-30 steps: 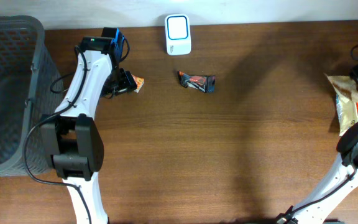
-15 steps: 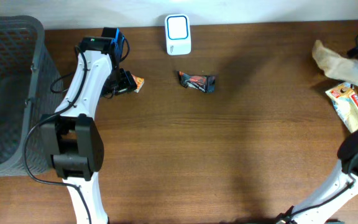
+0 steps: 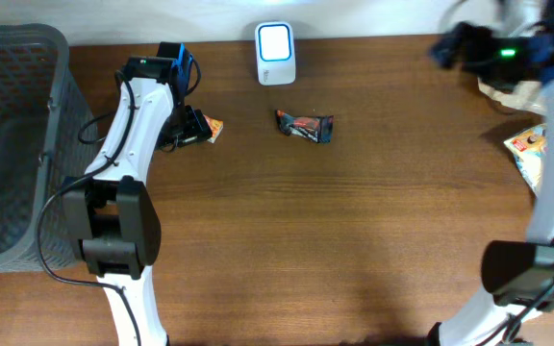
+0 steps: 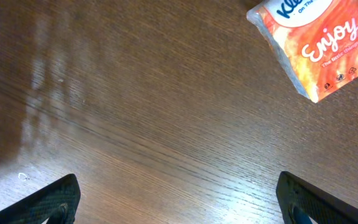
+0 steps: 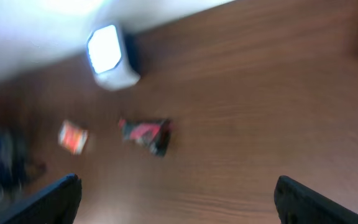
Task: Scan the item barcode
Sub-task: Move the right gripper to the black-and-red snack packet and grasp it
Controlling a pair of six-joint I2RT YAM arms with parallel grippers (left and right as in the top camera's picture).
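The right arm has swung away from the desk's right edge, where a printed snack packet [image 3: 532, 144] now lies loose, up toward the back of the brown wooden desk [image 3: 354, 240]. The right gripper [image 5: 178, 186] has gone from half closed to fingers wide apart and empty, so nothing is ready to scan yet.

Its blurred wrist view looks at the dark crinkled snack wrapper with red print [image 3: 305, 126], probably the item to scan, which lies just in front of the white box-shaped scanner [image 3: 275, 53].

The left gripper [image 4: 178, 180] is also spread wide and holds nothing, beside an orange tissue packet [image 4: 316, 46].

The middle of the desk is bare and gives an open approach. The grey mesh basket [image 3: 8, 144] stands well apart on the left.
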